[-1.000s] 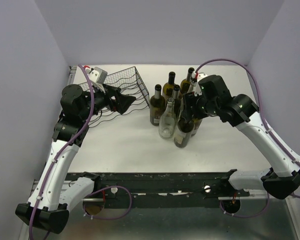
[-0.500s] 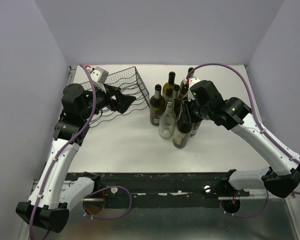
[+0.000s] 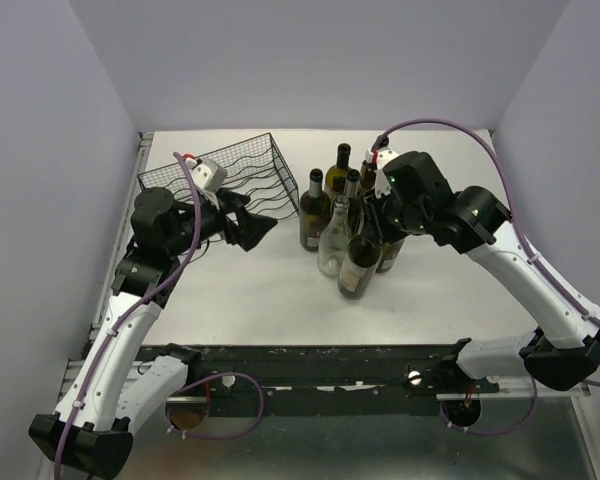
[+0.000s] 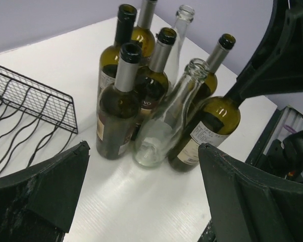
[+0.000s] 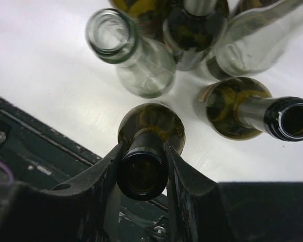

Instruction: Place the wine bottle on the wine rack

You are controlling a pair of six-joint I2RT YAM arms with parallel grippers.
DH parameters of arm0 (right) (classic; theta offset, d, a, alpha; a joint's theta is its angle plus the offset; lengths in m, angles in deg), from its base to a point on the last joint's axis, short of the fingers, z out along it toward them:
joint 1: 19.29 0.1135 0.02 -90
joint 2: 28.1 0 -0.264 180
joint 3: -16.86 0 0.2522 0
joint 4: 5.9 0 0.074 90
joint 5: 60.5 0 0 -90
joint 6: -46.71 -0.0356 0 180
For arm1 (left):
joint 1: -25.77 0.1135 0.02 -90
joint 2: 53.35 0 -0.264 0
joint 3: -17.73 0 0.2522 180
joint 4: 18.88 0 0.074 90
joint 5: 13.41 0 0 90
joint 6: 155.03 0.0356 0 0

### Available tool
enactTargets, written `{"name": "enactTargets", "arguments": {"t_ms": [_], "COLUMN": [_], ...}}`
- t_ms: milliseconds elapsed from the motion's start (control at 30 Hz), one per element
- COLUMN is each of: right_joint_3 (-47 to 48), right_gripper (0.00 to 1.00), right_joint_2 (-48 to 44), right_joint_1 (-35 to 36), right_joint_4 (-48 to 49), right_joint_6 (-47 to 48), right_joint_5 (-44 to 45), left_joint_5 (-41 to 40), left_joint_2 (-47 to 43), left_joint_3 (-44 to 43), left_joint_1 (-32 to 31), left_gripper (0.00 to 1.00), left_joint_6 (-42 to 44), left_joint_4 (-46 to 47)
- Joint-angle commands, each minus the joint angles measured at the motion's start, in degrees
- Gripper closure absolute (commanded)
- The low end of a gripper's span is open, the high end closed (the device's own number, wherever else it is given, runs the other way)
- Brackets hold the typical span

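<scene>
Between the right fingers (image 5: 98, 174), clamped on its neck, the wine bottle (image 5: 151, 126) leans off the other bottles (image 5: 141, 70), likely for lifting, while the left fingers (image 4: 45, 186) hang apart.

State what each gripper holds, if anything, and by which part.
The right gripper holds a green bottle by its neck, just below the mouth. The left gripper is open and holds nothing.

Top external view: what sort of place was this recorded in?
Likely a lab test cell, not a home: a white table boxed in by plain lavender walls, robot arms mounted on a black rail, and staged props, bottles beside a wire rack.
</scene>
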Motion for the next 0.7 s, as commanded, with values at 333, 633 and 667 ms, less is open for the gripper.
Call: {"name": "enactTargets", "arguments": {"t_ms": [333,633,667], "right_joint_3": [12.75,15.65,15.74], "right_gripper": [0.99,0.99,0.99], "right_joint_2": [1.79,4.17,4.25], "right_joint_1": [0.44,0.44,0.44], "right_joint_4": [7.78,17.27,17.80], "right_joint_6": [-5.33,-10.25,-10.52], "right_joint_5": [-23.03,-32.26,-32.97], "left_joint_5": [6.29,7.07,6.90], "left_joint_2": [-4.12,-3.94,-4.29], "left_joint_3": [16.87,20.91,21.44], "left_joint_1": [-13.33,-16.60,-16.68], "left_gripper": [0.01,0.01,0.01], "left_joint_6": [1.59,3.89,4.15], "left_joint_4": [18.40,20.59,21.03]}}
